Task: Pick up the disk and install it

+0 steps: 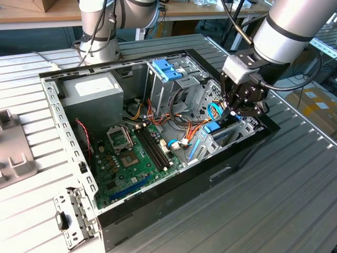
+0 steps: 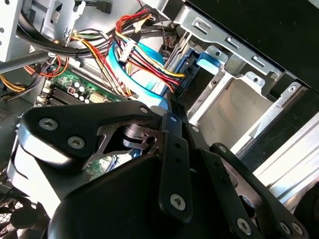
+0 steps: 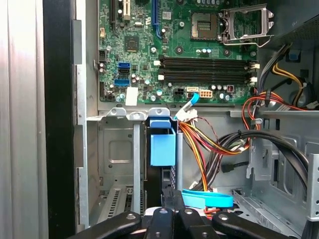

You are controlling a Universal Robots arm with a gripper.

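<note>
The open case (image 1: pixel 158 208) is a black metal box lying flat on a table (image 1: pixel 284 200) of grey ribbed slats. Inside it lies a flat green board (image 1: pixel 129 158) with long black slots and a square silver socket. A big grey metal box (image 1: pixel 95 95) sits in one corner, and a pale blue plastic latch (image 1: pixel 166 68) rests on a silver cage. Thin red, yellow and orange wires (image 3: pixel 207 149) curl through the middle. The disk (image 3: pixel 162 144) stands on edge in a shiny silver bay (image 3: pixel 117 149) by the case's wall, with its smooth bright blue tab poking out. The black gripper (image 1: pixel 231 113) hangs just over that bay, near the disk. Its fingers are closed and hold nothing; I cannot tell if they touch the disk.
</note>
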